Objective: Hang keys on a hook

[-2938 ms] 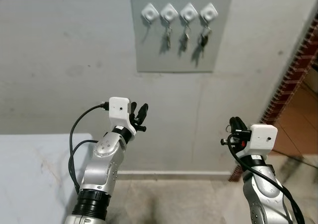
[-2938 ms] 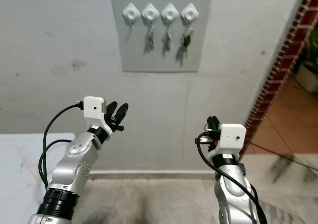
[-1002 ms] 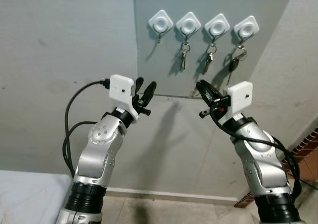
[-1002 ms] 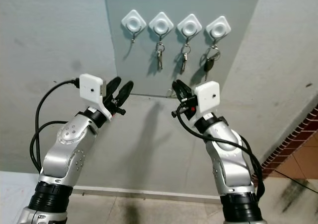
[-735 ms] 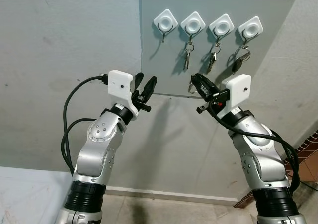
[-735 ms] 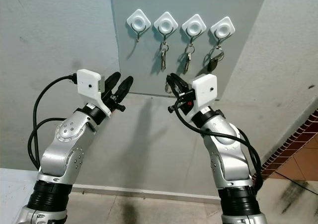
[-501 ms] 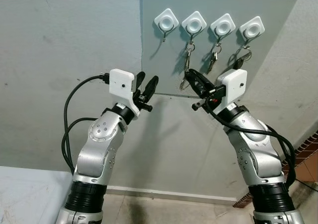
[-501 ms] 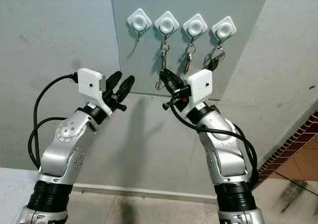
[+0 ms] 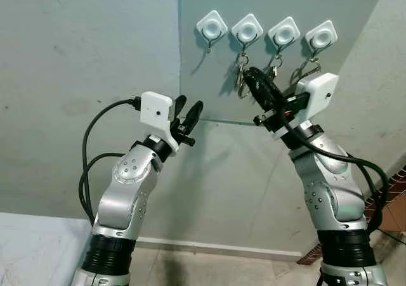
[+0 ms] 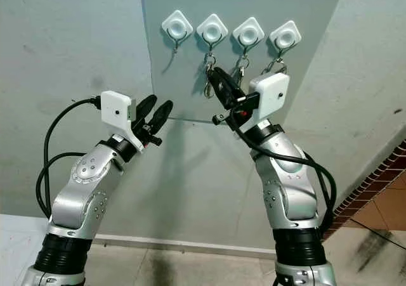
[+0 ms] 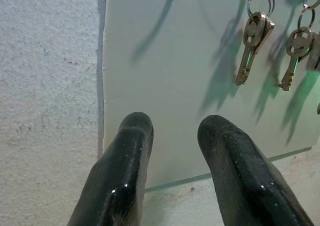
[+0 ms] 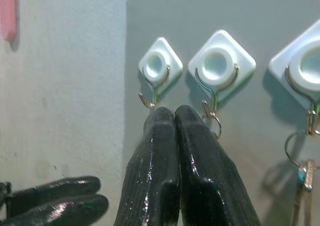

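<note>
- At the nine o'clock side of the scene, a bare grey wall (image 9: 82, 58) meets a grey-green panel (image 9: 209, 96) that carries four white diamond-shaped hooks.
- Left end effector (image 9: 188, 116) hovers at about seven o'clock from the panel's lower corner, fingers parted a little and gripping nothing.
- Empty hook (image 9: 211, 27) sits first in the row; its wire curl is bare.
- Second hook (image 9: 247, 28), third hook (image 9: 283, 33) and fourth hook (image 9: 321, 37) each carry a hanging set of keys (image 11: 253, 40).
- Right end effector (image 9: 248, 80), raised at five o'clock from the empty hook, has its fingers pressed together; a key ring (image 9: 242, 88) hangs at its tip, just below the second hook.
- That ring is pinched between the fingers.
</note>
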`<state>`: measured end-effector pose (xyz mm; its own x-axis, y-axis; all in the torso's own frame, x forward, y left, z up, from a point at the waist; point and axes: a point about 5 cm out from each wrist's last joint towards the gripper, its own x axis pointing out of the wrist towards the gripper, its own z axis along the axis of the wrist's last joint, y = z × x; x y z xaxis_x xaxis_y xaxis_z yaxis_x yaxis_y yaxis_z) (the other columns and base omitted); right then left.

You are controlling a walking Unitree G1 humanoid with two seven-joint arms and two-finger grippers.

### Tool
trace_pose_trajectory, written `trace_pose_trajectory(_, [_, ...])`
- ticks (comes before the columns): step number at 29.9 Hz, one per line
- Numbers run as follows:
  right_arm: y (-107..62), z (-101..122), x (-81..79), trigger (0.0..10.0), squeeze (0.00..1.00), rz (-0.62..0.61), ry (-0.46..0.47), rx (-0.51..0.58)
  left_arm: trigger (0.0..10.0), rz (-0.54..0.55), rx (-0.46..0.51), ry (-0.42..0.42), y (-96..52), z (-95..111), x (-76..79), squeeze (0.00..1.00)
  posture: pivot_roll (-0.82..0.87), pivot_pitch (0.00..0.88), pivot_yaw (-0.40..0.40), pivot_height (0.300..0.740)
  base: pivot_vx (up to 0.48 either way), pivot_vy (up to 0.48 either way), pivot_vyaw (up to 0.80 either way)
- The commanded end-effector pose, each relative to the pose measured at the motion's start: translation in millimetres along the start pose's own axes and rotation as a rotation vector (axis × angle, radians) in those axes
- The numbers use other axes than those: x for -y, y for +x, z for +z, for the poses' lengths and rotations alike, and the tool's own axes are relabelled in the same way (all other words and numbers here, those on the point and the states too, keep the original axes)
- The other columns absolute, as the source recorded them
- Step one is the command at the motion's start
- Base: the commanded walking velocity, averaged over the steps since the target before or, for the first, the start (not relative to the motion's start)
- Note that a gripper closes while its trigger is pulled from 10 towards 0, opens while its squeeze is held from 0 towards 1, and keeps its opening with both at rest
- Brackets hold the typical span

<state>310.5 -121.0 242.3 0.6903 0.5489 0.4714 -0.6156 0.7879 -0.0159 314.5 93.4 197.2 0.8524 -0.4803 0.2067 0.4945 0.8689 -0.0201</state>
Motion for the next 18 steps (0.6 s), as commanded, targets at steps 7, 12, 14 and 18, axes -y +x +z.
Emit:
trace_pose_trajectory(7, [2.6,17.8,-10.6,10.0,0.0,0.088,0.056,0.047,10.0,0.001,0.0,0.017,-2.4,3.1,-1.7,0.0,0.05,0.0,-0.027,0.74,0.0,0.0,0.0])
trace_pose_trajectory(12, [2.4,23.9,-11.9,10.0,0.0,0.096,0.06,0.06,10.0,0.005,-0.003,0.017,-3.6,2.2,-2.6,0.0,0.05,0.0,-0.026,0.74,0.0,0.0,0.0])
trace_pose_trajectory(14, [0.9,28.5,-14.3,10.0,0.0,0.113,0.078,0.066,10.0,0.008,-0.006,0.017,-4.1,1.5,-3.3,0.0,0.05,0.0,-0.026,0.74,0.0,0.0,0.0])
trace_pose_trajectory(18, [-0.7,29.4,-20.9,10.0,0.0,0.138,0.1,0.058,10.0,0.009,-0.004,0.014,-3.8,2.3,-3.8,0.0,0.05,0.0,-0.022,0.74,0.0,0.0,0.0])
